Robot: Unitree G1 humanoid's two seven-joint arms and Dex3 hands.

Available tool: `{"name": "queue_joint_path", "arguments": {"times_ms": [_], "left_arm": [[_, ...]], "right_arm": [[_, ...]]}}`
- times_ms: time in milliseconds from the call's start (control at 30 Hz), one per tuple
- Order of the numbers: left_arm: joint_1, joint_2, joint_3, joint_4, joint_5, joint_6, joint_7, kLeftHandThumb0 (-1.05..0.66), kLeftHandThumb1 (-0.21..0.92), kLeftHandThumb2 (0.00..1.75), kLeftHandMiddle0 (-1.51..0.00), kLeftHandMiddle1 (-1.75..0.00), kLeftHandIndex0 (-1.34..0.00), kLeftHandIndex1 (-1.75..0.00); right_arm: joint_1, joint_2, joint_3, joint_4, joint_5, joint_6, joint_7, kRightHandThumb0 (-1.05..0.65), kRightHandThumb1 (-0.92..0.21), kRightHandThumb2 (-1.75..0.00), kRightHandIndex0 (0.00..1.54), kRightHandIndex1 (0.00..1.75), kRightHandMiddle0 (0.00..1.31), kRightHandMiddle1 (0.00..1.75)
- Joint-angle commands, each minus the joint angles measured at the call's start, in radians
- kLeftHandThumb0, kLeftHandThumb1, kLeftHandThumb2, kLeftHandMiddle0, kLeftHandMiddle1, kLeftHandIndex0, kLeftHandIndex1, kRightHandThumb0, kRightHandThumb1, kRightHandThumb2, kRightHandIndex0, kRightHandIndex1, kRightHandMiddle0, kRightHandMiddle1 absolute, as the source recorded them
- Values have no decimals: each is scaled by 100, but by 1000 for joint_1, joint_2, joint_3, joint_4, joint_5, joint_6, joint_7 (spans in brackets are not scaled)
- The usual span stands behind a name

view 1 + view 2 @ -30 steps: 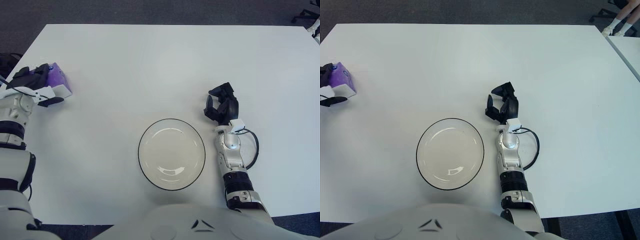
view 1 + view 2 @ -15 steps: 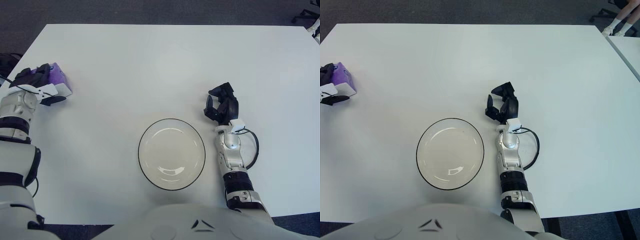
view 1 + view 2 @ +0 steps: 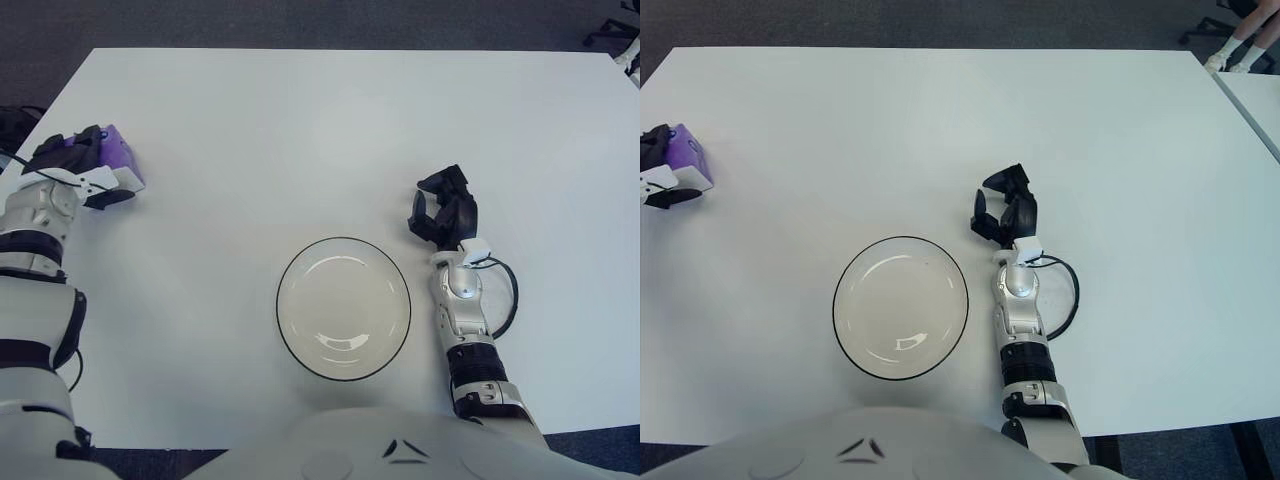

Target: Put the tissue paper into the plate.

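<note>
White table [image 3: 300, 130] fills nearly the whole scene, with dark carpet beyond its far edge. At about nine to ten o'clock, close to the table's left edge, the left robot hand [image 3: 75, 165] has its dark fingers [image 3: 62, 150] wrapped over the top of the tissue paper [image 3: 118, 162], a small purple pack with a white side, and one finger lies low along the near side of the pack; whether the pack rests on the table or is lifted just clear of it cannot be told. The right robot hand [image 3: 445, 215] shows at about one to two o'clock of the plate [image 3: 343, 308], just beside its rim, with its black fingers curled inward and nothing between them, and a black cable loops beside its wrist. That plate, round and pale with a thin dark rim, sits near the table's front edge at about six o'clock, well apart from the tissue paper, and holds nothing.
</note>
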Motion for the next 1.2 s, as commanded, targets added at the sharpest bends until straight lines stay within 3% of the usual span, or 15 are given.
{"name": "queue_joint_path", "arguments": {"times_ms": [0, 600, 800, 1167], "left_arm": [[-21, -14, -22, -1, 16, -3, 8, -97, 57, 63, 0, 0, 0, 0], [-55, -76, -87, 29, 48, 10, -4, -98, 63, 64, 0, 0, 0, 0], [-41, -129, -100, 70, 48, 40, 5, -88, 49, 82, 0, 0, 0, 0], [-38, -154, -101, 91, 39, 60, -43, -71, 36, 100, 0, 0, 0, 0]], "right_arm": [[137, -28, -30, 137, 8, 1, -2, -41, -57, -100, 65, 154, 41, 175], [145, -29, -31, 129, 11, 7, 1, -41, -57, -100, 64, 154, 41, 175], [144, -30, -33, 134, 17, 0, 8, -41, -57, -101, 64, 154, 42, 175], [147, -28, -34, 127, 10, 1, -1, -41, -56, -101, 63, 155, 42, 175]]}}
